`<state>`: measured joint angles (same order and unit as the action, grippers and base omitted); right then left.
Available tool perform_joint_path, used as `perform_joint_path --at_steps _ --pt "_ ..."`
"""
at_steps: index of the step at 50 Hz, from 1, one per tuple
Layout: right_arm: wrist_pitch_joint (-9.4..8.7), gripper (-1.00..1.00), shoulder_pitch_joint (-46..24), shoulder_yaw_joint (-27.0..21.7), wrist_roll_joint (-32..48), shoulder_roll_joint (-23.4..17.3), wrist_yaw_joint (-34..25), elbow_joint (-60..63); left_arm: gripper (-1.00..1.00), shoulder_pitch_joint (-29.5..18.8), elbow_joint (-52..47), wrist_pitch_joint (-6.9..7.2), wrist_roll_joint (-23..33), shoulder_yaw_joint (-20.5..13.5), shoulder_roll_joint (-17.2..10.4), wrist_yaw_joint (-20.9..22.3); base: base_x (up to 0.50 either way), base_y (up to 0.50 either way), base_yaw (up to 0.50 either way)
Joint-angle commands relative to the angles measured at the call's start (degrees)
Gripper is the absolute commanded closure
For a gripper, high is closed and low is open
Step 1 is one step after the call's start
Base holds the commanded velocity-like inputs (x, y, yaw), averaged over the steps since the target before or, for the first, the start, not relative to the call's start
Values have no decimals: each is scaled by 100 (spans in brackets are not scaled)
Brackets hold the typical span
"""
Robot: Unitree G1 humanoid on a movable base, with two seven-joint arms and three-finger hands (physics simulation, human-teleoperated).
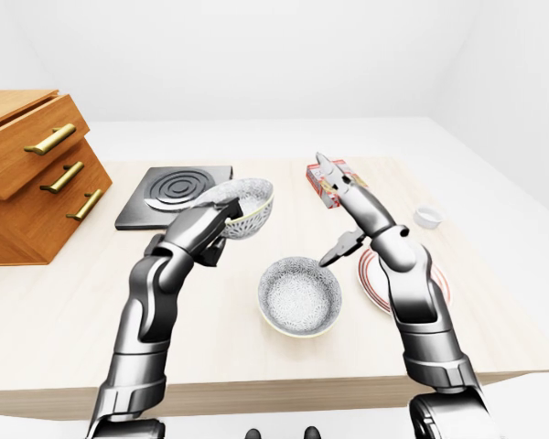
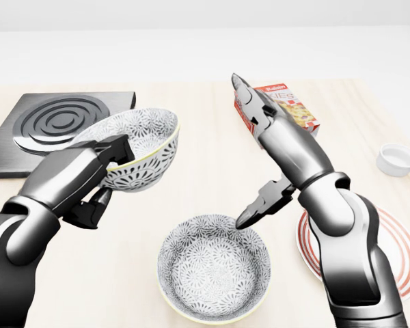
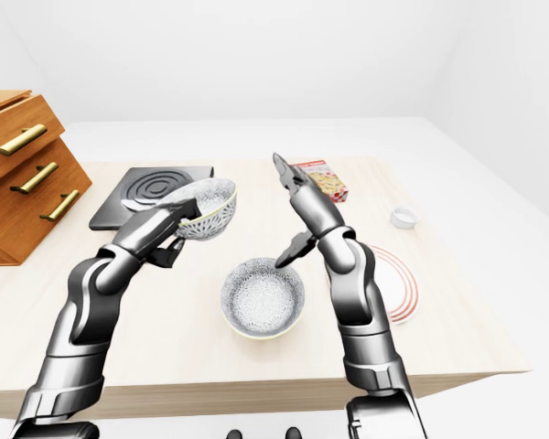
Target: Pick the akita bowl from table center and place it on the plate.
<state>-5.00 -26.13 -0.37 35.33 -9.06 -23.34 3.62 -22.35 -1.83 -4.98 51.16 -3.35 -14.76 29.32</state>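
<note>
My left hand [image 2: 111, 162] is shut on the rim of a patterned white akita bowl [image 2: 142, 145] and holds it tilted above the table, left of centre in the head view. Below it, a second bowl of the same pattern [image 2: 214, 273] rests on the table. The red-ringed plate [image 2: 404, 254] lies to the right, partly hidden behind my right forearm. My right hand [image 2: 260, 147] hangs open above the table between the resting bowl and the plate, one finger pointing up and the thumb [image 2: 254, 210] pointing down toward that bowl's rim.
A black hob plate [image 2: 51, 126] lies at upper left, with a wooden drawer chest [image 1: 32, 174] to the left of it. A red snack box [image 2: 292, 109] lies behind my right hand. A small white cup [image 2: 398, 158] stands at far right. The table edge [image 1: 284, 384] runs along the bottom.
</note>
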Motion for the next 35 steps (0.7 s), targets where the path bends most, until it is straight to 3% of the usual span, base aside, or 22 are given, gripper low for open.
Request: perform_joint_path --at_steps 1,10,19,35 --pt "0 -100 -535 52 919 41 -466 -461 100 523 -827 -2 300 70 240 215 0 0 0" --pt "0 -100 -898 137 1181 157 -608 -705 100 397 -906 -2 261 103 276 537 0 0 0" --pt "0 -100 -939 246 1398 334 -851 -521 100 79 -811 -2 222 123 248 750 0 0 0" --pt "0 -100 -834 401 1456 611 -869 -518 100 -68 -1090 -2 188 281 423 1030 0 0 0"
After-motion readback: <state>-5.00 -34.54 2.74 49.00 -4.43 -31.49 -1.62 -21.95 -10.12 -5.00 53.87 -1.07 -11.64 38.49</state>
